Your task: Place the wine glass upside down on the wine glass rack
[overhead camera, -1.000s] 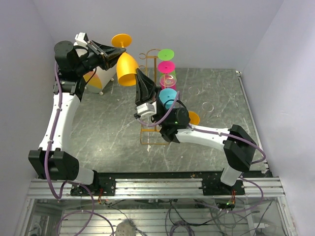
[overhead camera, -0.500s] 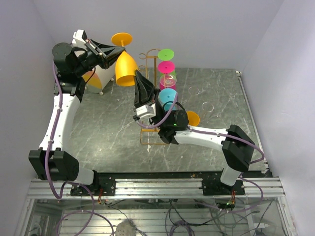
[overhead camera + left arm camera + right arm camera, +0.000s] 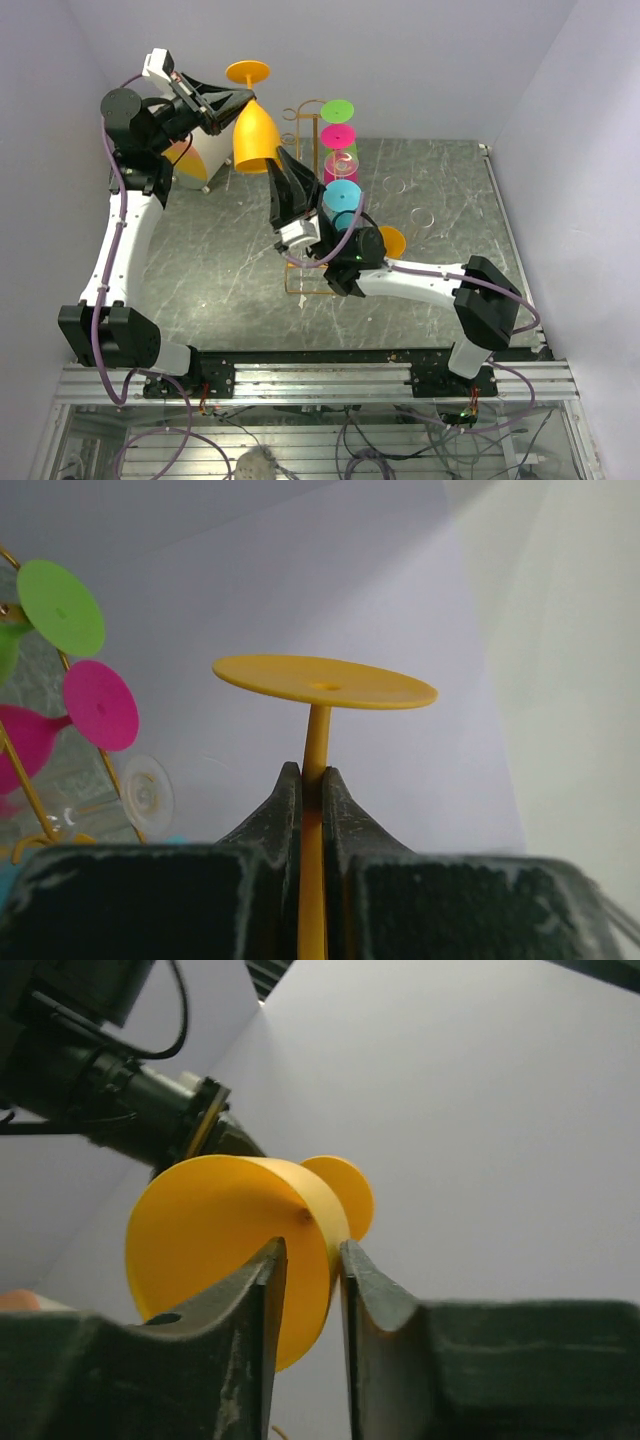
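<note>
- My left claw (image 3: 310,780): black plastic, matt and grainy, with pale scuffing along the top edges.
- My right claw (image 3: 312,1250): the same dull, pebbly black plastic, with greyish wear on the inner faces.
- Wine glass (image 3: 325,683): opaque yellow-orange plastic, smooth, with a soft satin sheen.
- Rack (image 3: 307,291): thin golden wire, metal by the look, lightly shiny.
- Table (image 3: 230,270): dark stone-look top with white veins, smooth, with a faint gloss.

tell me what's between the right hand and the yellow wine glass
Nothing. In the right wrist view the yellow wine glass has its rim right between the tips of the right hand, with no open stretch from hand to glass.
</note>
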`<state>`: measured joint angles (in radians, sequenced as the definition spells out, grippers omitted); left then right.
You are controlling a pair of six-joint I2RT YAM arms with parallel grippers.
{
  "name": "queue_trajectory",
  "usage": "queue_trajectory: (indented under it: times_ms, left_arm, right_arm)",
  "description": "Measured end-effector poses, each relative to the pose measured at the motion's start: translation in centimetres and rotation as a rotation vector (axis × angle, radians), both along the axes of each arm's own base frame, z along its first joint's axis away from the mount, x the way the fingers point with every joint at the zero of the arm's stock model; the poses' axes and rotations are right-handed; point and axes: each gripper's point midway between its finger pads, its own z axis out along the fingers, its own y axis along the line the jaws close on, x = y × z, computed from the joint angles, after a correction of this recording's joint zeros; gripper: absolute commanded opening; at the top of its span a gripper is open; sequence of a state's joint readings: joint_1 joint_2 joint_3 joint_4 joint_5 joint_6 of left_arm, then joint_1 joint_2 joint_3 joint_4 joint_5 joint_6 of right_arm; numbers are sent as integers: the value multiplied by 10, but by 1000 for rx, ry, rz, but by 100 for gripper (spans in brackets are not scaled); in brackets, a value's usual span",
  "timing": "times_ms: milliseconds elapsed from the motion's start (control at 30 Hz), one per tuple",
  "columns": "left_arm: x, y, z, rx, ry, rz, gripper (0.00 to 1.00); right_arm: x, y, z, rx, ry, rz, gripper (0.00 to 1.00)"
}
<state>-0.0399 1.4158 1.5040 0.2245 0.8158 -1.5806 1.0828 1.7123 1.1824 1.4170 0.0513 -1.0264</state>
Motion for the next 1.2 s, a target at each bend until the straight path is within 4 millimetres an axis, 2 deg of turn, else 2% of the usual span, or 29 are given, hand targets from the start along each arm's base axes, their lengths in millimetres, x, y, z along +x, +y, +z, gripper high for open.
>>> queue_trajectory:
  times_ms: [33, 67, 200, 267, 300, 433, 500, 633, 733, 867, 1033, 1200]
  left_arm:
    - [0, 0, 2, 9, -24, 4, 7]
    - [-1, 1, 3, 21, -49, 9, 7]
    - [2, 4, 12, 78, -148, 38, 7]
    - [4, 5, 16, 98, -182, 45, 7]
    - [5, 5, 18, 109, -199, 47, 7]
    - [13, 6, 23, 160, -255, 43, 7]
    - [19, 17, 27, 203, -285, 64, 7]
    - [26, 47, 40, 296, -365, 149, 7]
    - [24, 66, 53, 391, -452, 219, 7]
    - [20, 76, 54, 536, -584, 309, 7]
    - [30, 88, 21, 706, -715, 405, 7]
    - [70, 95, -32, 817, -784, 444, 7]
  right_arm:
    - [-1, 2, -2, -5, 7, 9, 51]
    - [-2, 5, -6, -17, 14, 19, 60]
    - [-5, 18, -27, -76, 50, 49, 79]
    - [-5, 20, -32, -94, 60, 54, 98]
    - [-5, 21, -33, -102, 66, 58, 100]
    - [-12, 13, -29, -112, 70, 59, 100]
    - [-18, 3, -21, -97, 64, 57, 100]
    - [-36, -31, 4, -31, 53, 50, 100]
    - [-47, -60, 22, 23, 49, 40, 100]
    - [-55, -87, 35, 72, 69, 23, 100]
    - [-44, -114, 42, 145, 181, -59, 100]
    - [-12, -140, 41, 291, 440, -209, 100]
